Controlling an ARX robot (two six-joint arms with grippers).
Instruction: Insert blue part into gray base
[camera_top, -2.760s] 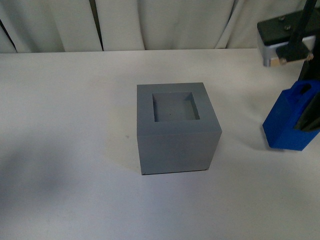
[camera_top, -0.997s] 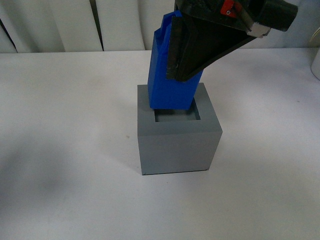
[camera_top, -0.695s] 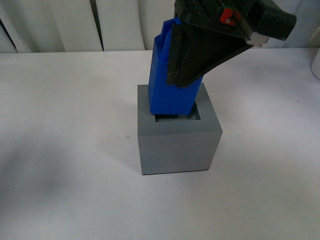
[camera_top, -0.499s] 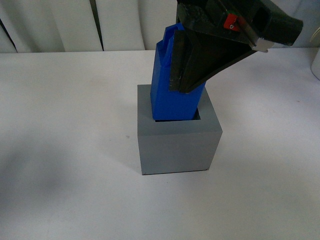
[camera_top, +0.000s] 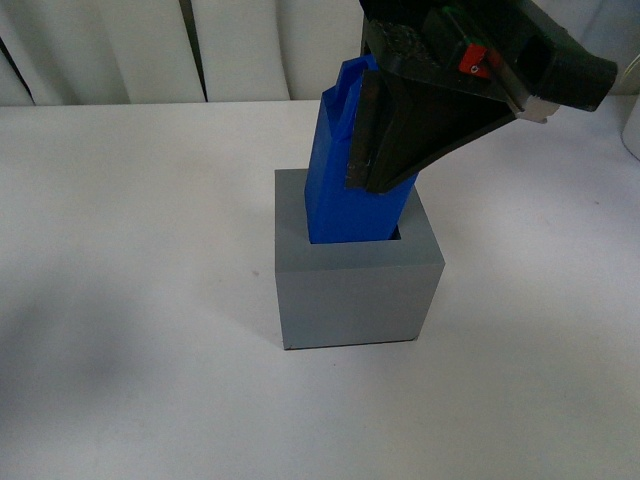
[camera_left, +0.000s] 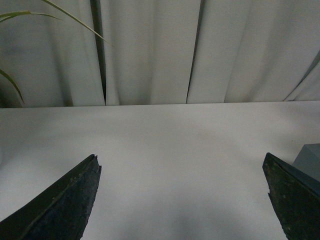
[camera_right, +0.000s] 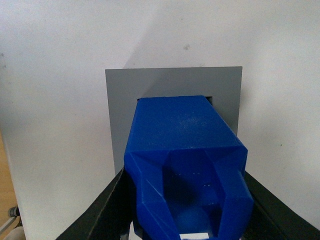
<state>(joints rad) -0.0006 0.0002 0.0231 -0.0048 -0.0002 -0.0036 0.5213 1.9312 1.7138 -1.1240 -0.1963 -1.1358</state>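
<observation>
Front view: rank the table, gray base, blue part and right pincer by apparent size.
1. table, easily largest.
2. gray base and right pincer: look about alike; the pincer is cut off by the frame edge, so no ranking.
3. blue part, smallest showing, partly hidden by pincer and base.

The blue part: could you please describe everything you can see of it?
The blue part is a bright blue plastic block, square in section and taller than wide, with a hollow and angled faces at the top. It stands slightly tilted, its lower end inside the recess of the gray base, mostly exposed. The right tool grips its upper sides.
</observation>
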